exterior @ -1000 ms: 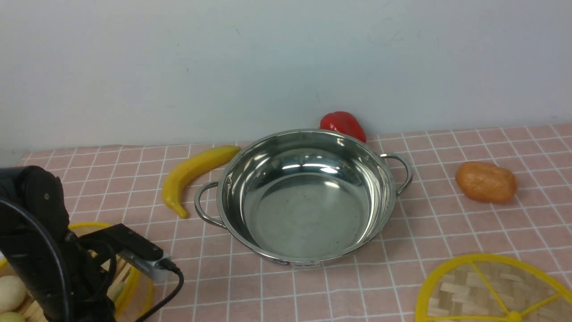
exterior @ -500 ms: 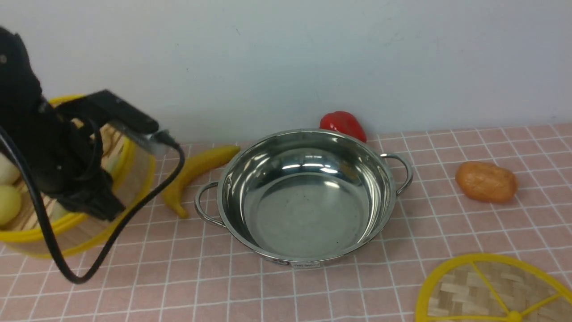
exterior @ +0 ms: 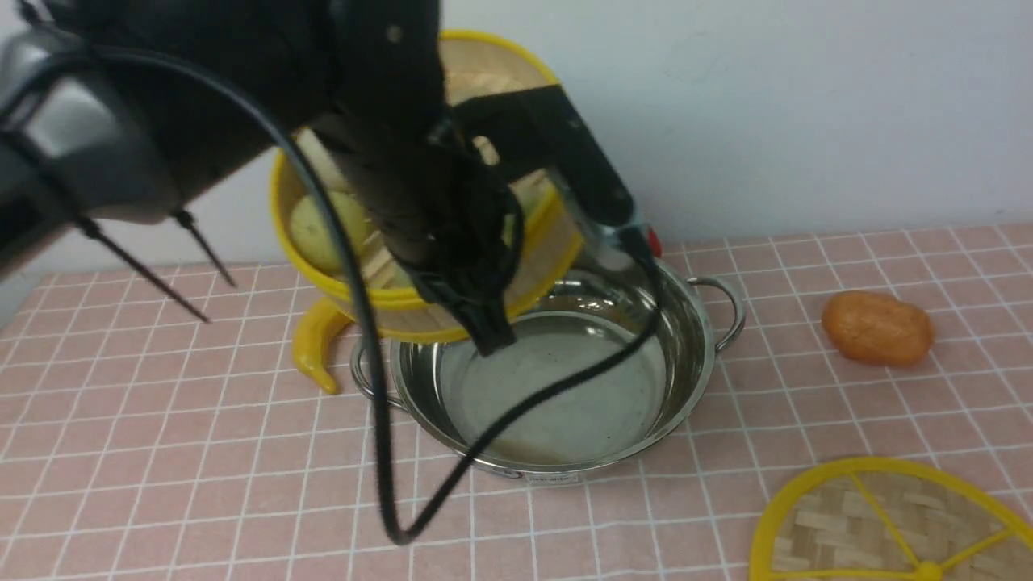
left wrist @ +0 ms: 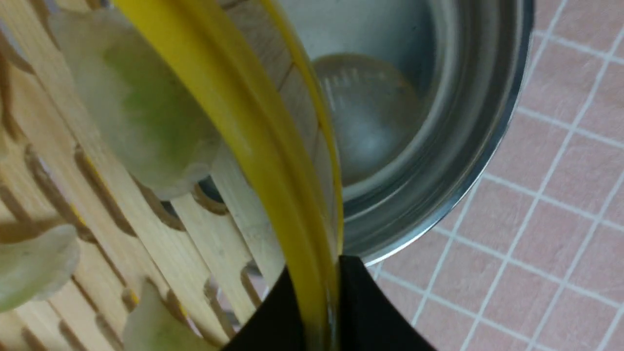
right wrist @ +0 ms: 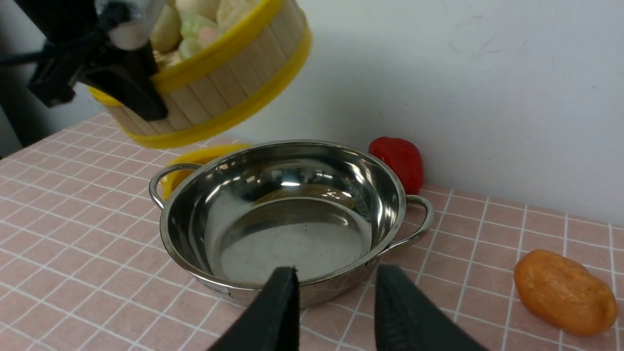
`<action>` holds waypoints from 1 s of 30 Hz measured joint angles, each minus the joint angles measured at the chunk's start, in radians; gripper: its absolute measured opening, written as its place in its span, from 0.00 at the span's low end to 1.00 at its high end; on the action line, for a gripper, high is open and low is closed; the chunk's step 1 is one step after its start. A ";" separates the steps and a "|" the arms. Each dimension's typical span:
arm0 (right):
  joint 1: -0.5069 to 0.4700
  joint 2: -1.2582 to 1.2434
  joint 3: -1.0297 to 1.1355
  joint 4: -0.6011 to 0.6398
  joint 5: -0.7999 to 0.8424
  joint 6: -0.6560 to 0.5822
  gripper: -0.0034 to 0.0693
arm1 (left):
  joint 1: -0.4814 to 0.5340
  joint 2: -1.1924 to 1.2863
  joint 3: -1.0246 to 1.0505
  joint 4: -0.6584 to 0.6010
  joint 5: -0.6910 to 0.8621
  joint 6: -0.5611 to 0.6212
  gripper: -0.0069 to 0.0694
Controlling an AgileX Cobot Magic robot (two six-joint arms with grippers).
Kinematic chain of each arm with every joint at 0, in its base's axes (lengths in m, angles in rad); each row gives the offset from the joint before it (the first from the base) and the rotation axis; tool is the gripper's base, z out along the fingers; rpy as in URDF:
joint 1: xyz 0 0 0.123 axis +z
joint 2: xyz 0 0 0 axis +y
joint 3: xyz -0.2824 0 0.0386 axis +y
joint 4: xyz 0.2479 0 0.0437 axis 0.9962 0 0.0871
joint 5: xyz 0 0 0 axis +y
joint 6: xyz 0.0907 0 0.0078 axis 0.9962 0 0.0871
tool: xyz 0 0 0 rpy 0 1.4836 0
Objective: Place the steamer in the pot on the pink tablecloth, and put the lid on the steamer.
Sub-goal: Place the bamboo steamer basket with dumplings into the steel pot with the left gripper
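Carried up and to the right since half a second ago, the steamer (right wrist: 229,87) now hangs in the air over the left rim of the pot (exterior: 682,347); before, it was low at the left edge of the desk, well apart from the pot. The left tool (left wrist: 319,312) is clamped on the steamer's yellow rim, one finger inside and one outside. The steamer is tilted and sits off-centre, so it probably needs to shift right, level out and then come down into the empty pot. The pot has not moved on the pink tablecloth (exterior: 161,452). The right tool (right wrist: 336,275) is spread apart and holds nothing. The lid (exterior: 888,524) lies flat at the near right, closer to the right arm.
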 joint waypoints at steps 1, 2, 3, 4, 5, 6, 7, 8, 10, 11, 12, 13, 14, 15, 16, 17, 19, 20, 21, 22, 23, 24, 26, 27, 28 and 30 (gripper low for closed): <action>0.000 0.000 0.000 0.000 0.000 0.000 0.38 | -0.007 0.010 -0.003 0.000 -0.001 0.000 0.14; 0.000 0.000 0.000 0.000 0.000 0.000 0.38 | -0.030 0.048 -0.010 0.000 -0.001 0.005 0.14; 0.000 0.000 0.000 0.000 0.000 0.000 0.38 | -0.048 0.085 -0.010 0.000 -0.001 0.014 0.14; 0.000 0.000 0.000 0.000 0.000 0.000 0.38 | -0.051 0.085 -0.010 0.000 -0.001 0.014 0.14; 0.000 0.000 0.000 0.000 0.000 0.000 0.38 | -0.072 0.133 -0.010 -0.001 -0.001 0.027 0.14; 0.000 0.000 0.000 0.000 0.000 0.000 0.38 | -0.079 0.152 -0.010 -0.003 -0.001 0.032 0.14; 0.000 0.000 0.000 0.000 0.000 0.000 0.38 | -0.082 0.160 -0.010 -0.003 -0.001 0.034 0.14; 0.000 0.000 0.000 0.000 0.000 0.000 0.38 | -0.092 0.188 -0.010 -0.006 0.000 0.039 0.14; 0.000 0.000 0.000 0.000 0.000 0.000 0.38 | -0.101 0.218 -0.010 -0.010 0.000 0.042 0.14; 0.000 0.000 0.000 0.000 0.001 0.000 0.38 | -0.102 0.226 -0.010 -0.013 0.000 0.043 0.14; 0.000 0.000 0.000 0.000 0.002 0.000 0.38 | -0.103 0.232 -0.010 -0.015 0.000 0.044 0.14; 0.000 0.000 0.000 0.000 0.002 0.000 0.38 | -0.103 0.232 -0.010 -0.017 0.000 0.044 0.14; 0.000 0.000 0.000 0.000 0.002 0.000 0.38 | -0.103 0.237 -0.010 -0.017 0.000 0.044 0.14; 0.000 0.000 0.000 0.000 0.002 0.000 0.38 | -0.103 0.237 -0.010 -0.017 0.000 0.044 0.14; 0.000 0.000 0.000 0.000 0.002 0.000 0.38 | -0.103 0.239 -0.010 -0.017 0.000 0.044 0.14; 0.000 0.000 0.000 0.000 0.003 0.000 0.38 | -0.103 0.242 -0.011 -0.016 0.000 0.044 0.14; 0.000 0.000 0.000 0.000 0.005 0.000 0.38 | -0.103 0.252 -0.012 -0.015 0.000 0.044 0.14; 0.000 0.000 0.000 0.000 0.007 0.000 0.38 | -0.103 0.258 -0.012 -0.015 0.000 0.046 0.14; 0.000 0.000 0.000 0.000 0.010 0.000 0.38 | -0.103 0.265 -0.012 -0.015 0.000 0.046 0.14; 0.000 0.000 0.000 0.000 0.011 0.000 0.38 | -0.103 0.268 -0.012 -0.015 -0.002 0.046 0.14; 0.000 0.000 0.000 0.000 0.017 0.000 0.38 | -0.103 0.278 -0.012 -0.016 -0.014 0.046 0.14; 0.000 0.000 0.000 0.000 0.020 0.000 0.38 | -0.101 0.287 -0.012 -0.017 -0.024 0.046 0.14; 0.000 0.000 0.000 0.000 0.024 0.000 0.38 | -0.101 0.299 -0.012 -0.016 -0.054 0.047 0.14; 0.000 0.000 0.000 -0.001 0.025 0.000 0.38 | -0.100 0.305 -0.012 -0.015 -0.065 0.047 0.14; 0.000 0.000 0.000 -0.001 0.025 0.000 0.38 | -0.100 0.309 -0.012 -0.014 -0.071 0.047 0.14; 0.000 0.000 0.000 -0.001 0.025 0.000 0.38 | -0.100 0.321 -0.012 -0.006 -0.085 0.048 0.14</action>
